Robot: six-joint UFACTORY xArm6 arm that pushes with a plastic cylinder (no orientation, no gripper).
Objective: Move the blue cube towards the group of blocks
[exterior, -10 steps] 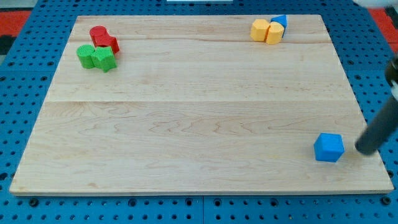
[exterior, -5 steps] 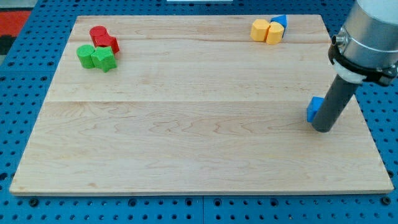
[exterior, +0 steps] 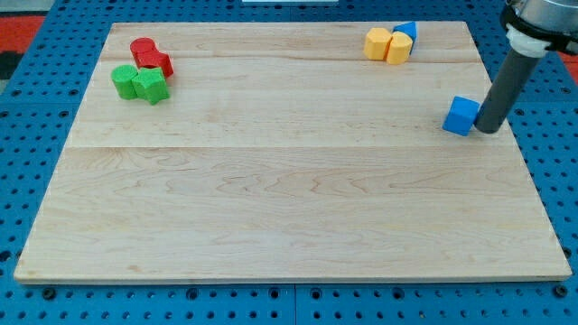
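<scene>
The blue cube (exterior: 461,116) sits on the wooden board (exterior: 289,181) at the view's right, about a third of the way down. My tip (exterior: 488,129) touches the cube's right side. A group of two yellow blocks (exterior: 387,43) with a small blue block (exterior: 408,31) behind them lies near the board's top edge, up and to the left of the cube.
Two red blocks (exterior: 149,54) and two green blocks (exterior: 140,83) cluster at the board's top left. The board lies on a blue pegboard (exterior: 36,108); its right edge is close to my rod.
The blue cube has moved from the board's bottom right toward the view's top, pushed by my tip, which has moved up with it.
</scene>
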